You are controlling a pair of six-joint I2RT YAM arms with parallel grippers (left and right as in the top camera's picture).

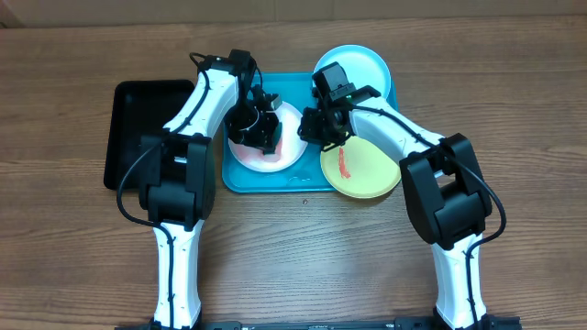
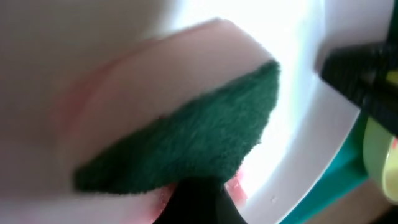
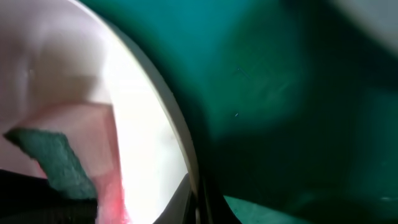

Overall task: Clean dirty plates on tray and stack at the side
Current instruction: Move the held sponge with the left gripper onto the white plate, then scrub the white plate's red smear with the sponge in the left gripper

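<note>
Around your work area, a black tray (image 1: 138, 128) sat on the table (image 1: 293, 257) just left of the turquoise tray (image 1: 275, 181). The light-blue-rimmed plate (image 1: 362, 66) lay at the turquoise tray's far right corner, partly over its rim. The yellow-green-rimmed plate (image 1: 371, 174) overlapped the tray's right edge and carried a red smear (image 1: 344, 163) near its left side. Both arms crowded in over the white plate (image 1: 284, 156), which lay inside the turquoise tray, left of centre. Your two claws were close together above it, with little room between them.

Your left gripper (image 1: 259, 133) was pinched on a sponge (image 2: 186, 143), pale-bodied with a dark green scouring face. The left wrist view showed the sponge pressed flat onto the white plate, with pinkish-red residue at its lower edge.

Your right gripper (image 1: 312, 128) was at the white plate's right rim, between that plate and the yellow-green one. In the right wrist view the rim ran down toward the fingers. The picture was too blurred and dark there to tell whether they clamped the rim or stood apart.
</note>
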